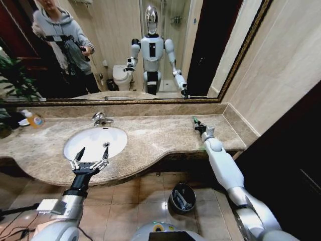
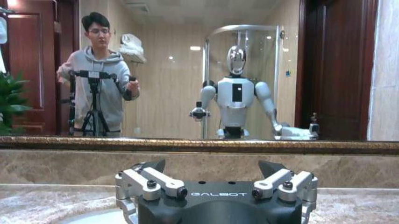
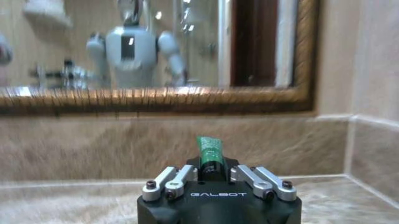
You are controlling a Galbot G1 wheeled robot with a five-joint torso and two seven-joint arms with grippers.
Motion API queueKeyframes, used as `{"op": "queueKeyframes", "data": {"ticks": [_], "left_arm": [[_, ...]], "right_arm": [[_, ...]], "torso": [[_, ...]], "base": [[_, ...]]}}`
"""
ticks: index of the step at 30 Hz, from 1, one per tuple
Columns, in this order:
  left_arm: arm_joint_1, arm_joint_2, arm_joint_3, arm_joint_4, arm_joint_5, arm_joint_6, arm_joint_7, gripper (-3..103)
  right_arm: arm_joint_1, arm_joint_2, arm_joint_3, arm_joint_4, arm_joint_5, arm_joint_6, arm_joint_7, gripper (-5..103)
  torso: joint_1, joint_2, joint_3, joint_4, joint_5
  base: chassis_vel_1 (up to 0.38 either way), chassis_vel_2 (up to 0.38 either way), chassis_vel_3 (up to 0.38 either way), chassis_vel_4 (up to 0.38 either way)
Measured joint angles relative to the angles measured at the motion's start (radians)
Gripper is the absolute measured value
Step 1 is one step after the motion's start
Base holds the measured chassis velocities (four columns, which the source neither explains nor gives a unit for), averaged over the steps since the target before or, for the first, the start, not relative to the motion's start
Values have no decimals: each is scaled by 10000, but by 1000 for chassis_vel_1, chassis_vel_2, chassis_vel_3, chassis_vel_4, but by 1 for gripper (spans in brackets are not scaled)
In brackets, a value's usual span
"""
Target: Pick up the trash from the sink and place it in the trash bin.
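At the far left of the head view an orange-yellow bottle (image 1: 34, 119) stands on the brown marble countertop (image 1: 150, 138), close to the base of the mirror (image 1: 125, 50). Next along is the white oval sink (image 1: 93, 140), its basin bare white, with the chrome tap (image 1: 102, 119) at its back edge. The left gripper (image 1: 92, 152) hangs over the near rim of the sink, its two fingers spread wide with nothing between them; in the left wrist view the same gripper (image 2: 212, 172) shows its fingers (image 2: 153, 179) well apart, with the counter's marble backsplash beyond. On the tiled floor below the counter's front edge, a little right of centre, stands the small round dark trash bin (image 1: 182, 197) with its shiny rim, and pale bits of litter (image 1: 181, 201) lie inside it. Further right, the right arm reaches out over the countertop, well apart from the sink, and the right gripper (image 1: 197, 124) sits near the back of the counter close to the mirror frame. It is clamped narrow on a small green tube (image 3: 210, 154), which sticks out forward from between its fingers (image 3: 176, 179), pointing toward the backsplash. The green tube (image 1: 194, 120) is thus held above the counter, far from the bin on the floor.
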Motion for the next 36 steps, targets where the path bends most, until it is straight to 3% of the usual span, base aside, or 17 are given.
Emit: {"op": "queueKeyframes", "data": {"ticks": [4,11,17,20,21,24,28,36], "left_arm": [[0,-2,-1,0,0,0,-2,100],[0,-2,-1,0,0,0,-3,100],[1,-2,0,0,0,0,-2,100],[0,-3,0,0,0,0,-2,100],[0,-3,0,0,0,0,-2,100],[0,-2,0,1,0,0,-1,100],[0,-2,0,0,0,0,0,100],[0,-2,-1,0,0,0,0,100]], "right_arm": [[-1623,-228,496,2140,268,-71,399,21],[-4037,-43,1111,5127,145,25,1057,21],[-6805,778,1466,6722,-809,689,1253,21],[-8969,1641,1675,7293,-1522,1629,1163,21],[-8969,1641,1675,7293,-1522,1629,1163,21],[-10459,2414,1852,7283,-2316,2583,901,21],[-11210,2620,1842,6637,-3122,3419,664,21],[-10874,2840,1731,4037,-4035,3993,124,21]], "torso": [[-2,1,-1,-5,-1],[-2,1,-2,0,-6],[-3,1,-2,-1,-1],[-3,2,-2,-2,-1],[-3,2,-2,-2,-1],[-3,2,-2,-3,-4],[-2,2,-1,-2,-3],[-1,2,0,-1,2]], "base": [[0,0,0,0],[0,0,0,0],[0,0,0,0],[0,0,0,0],[0,0,0,0],[0,0,0,0],[0,0,0,0],[0,0,0,0]]}}
